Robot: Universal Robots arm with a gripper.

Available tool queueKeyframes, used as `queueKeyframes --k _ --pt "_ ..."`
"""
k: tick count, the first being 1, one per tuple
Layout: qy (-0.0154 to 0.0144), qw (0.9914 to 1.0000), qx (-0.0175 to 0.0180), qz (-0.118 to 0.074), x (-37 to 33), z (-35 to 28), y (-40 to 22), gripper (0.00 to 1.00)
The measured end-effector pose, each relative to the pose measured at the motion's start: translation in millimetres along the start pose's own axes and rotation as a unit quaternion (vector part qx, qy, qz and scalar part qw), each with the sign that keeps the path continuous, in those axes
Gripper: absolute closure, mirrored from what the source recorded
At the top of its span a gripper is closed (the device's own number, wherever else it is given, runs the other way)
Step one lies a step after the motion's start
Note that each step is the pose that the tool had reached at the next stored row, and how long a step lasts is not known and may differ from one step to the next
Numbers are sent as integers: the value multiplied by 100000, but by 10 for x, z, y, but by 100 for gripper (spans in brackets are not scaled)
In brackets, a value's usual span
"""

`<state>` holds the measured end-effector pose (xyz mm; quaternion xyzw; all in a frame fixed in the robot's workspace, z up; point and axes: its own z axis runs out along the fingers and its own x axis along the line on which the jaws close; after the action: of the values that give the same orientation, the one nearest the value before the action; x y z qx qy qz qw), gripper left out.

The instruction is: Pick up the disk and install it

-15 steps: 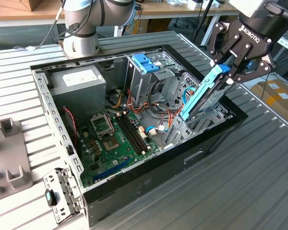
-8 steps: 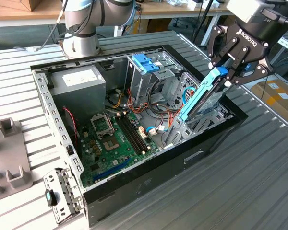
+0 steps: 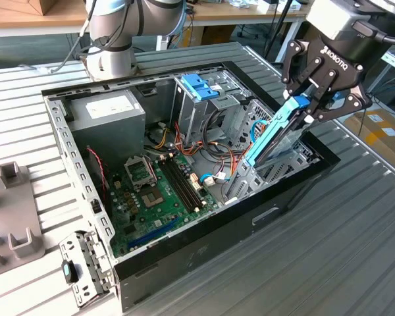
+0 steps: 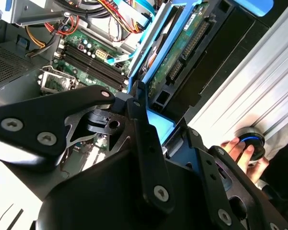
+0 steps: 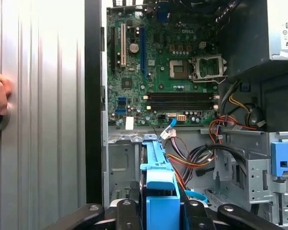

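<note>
My gripper (image 3: 308,104) is shut on the upper end of the disk (image 3: 271,137), a dark drive framed by a bright blue carrier. The disk hangs tilted, with its lower end down in the drive bay at the exterior view's right side of the open computer case (image 3: 184,260). In the second wrist view the disk's (image 4: 182,45) green circuit side and connectors show beyond the black fingers (image 4: 144,143). In the first wrist view the blue carrier (image 5: 158,172) stands edge-on between the fingers (image 5: 127,211), over the metal bay.
The case holds a motherboard (image 3: 158,191), a power supply (image 3: 108,112), an upright metal cage with a blue handle (image 3: 201,85), and loose coloured cables (image 3: 217,164). A person's hand (image 4: 240,148) rests on a blue-ringed button on the table. Grey fixtures (image 3: 13,217) lie at the exterior view's left.
</note>
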<state>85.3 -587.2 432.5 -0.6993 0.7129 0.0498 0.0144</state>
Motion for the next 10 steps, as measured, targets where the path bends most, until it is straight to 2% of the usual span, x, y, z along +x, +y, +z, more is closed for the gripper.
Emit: queueKeyframes --k 10 --pt "1 100000 -1 -1 3 35 -2 63"
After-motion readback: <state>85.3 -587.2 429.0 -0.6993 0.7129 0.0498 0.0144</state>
